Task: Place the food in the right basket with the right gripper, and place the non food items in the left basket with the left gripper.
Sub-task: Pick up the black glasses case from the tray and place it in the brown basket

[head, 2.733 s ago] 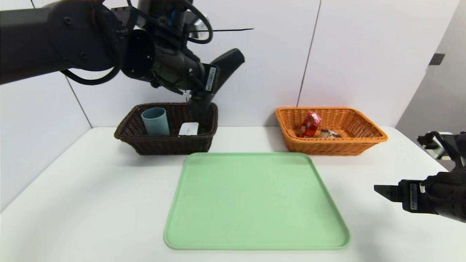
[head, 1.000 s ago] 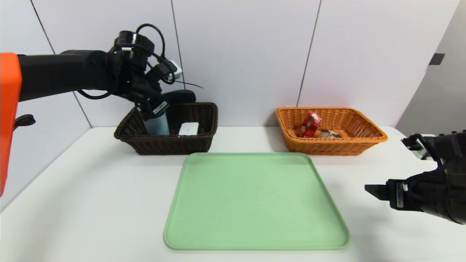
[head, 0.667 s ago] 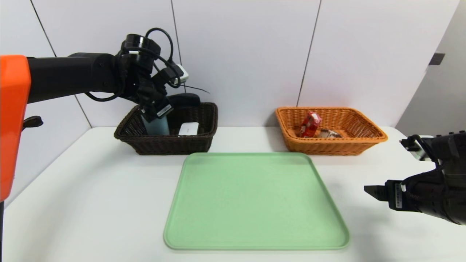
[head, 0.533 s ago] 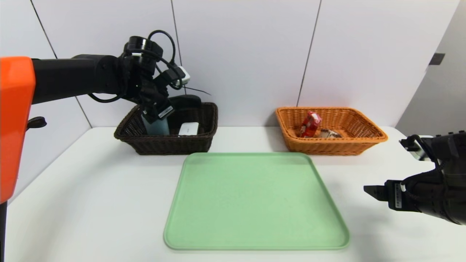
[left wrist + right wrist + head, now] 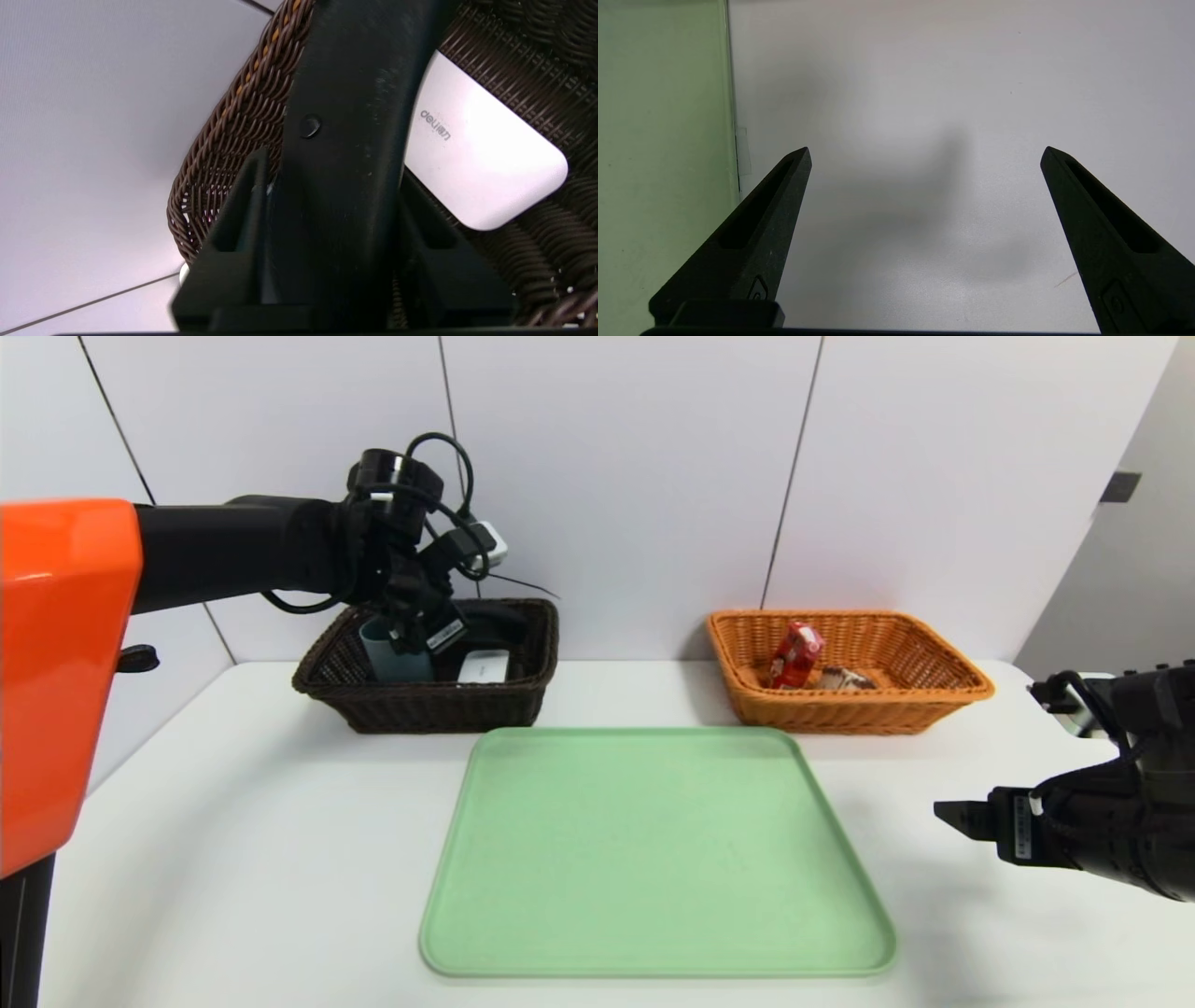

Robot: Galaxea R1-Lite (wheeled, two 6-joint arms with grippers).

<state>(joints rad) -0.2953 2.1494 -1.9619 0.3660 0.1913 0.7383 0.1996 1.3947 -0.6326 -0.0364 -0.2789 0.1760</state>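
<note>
Two baskets flank a green tray on the white table; right tool wide.

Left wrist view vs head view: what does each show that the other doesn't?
Left wrist only: the black pouch close up between the left gripper fingers, and the printed logo on the white case.

Head only: the teal cup, the orange basket with the red carton and cake, the green tray, and the right gripper parked over the table right of the tray.

Both: the brown basket, the white case and the pouch inside it.
</note>
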